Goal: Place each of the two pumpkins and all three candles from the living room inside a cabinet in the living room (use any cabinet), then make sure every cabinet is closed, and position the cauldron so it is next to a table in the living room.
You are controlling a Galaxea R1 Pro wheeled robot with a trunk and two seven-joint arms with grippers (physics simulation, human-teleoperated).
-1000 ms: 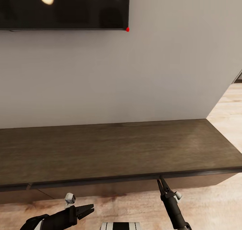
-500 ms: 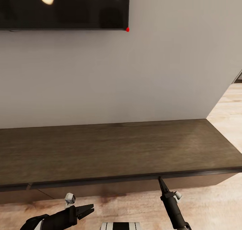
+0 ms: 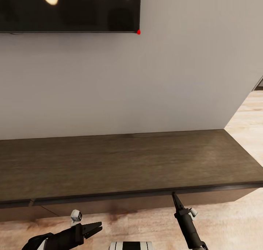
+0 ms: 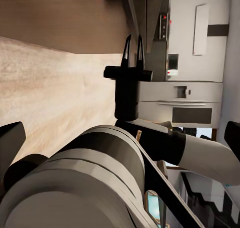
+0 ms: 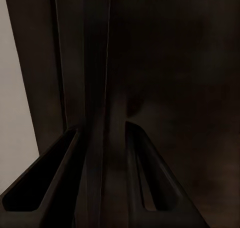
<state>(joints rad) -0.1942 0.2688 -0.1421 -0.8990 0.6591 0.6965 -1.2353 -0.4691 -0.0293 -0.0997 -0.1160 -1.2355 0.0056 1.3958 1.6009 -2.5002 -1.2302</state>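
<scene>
Progress, judged from present evidence: the cabinet [image 3: 124, 162] lies across the head view from 9 o'clock to 3 o'clock, its dark top bare and its drawer fronts flush under the top's lip. No drawer stands open, so at least one must be pulled out before anything can be stored. Pumpkins, candles, cauldron and table are not before the cameras, so I cannot say whether any stowing or the cauldron placement is done; I take the job to be at the drawer-opening step.

Right gripper [image 3: 174, 196]: at 5 o'clock in the head view, its tips at the cabinet's front edge, just under the lip. In the right wrist view the fingers [image 5: 150, 173] straddle a dark vertical ridge (apparently the drawer-front lip) with a narrow gap between them. Whether they actually pinch it I cannot tell.

Left gripper [image 3: 95, 229]: at 7 o'clock, short of the cabinet over the wooden floor [image 3: 146, 220], fingers wide open, holding nothing.
</scene>
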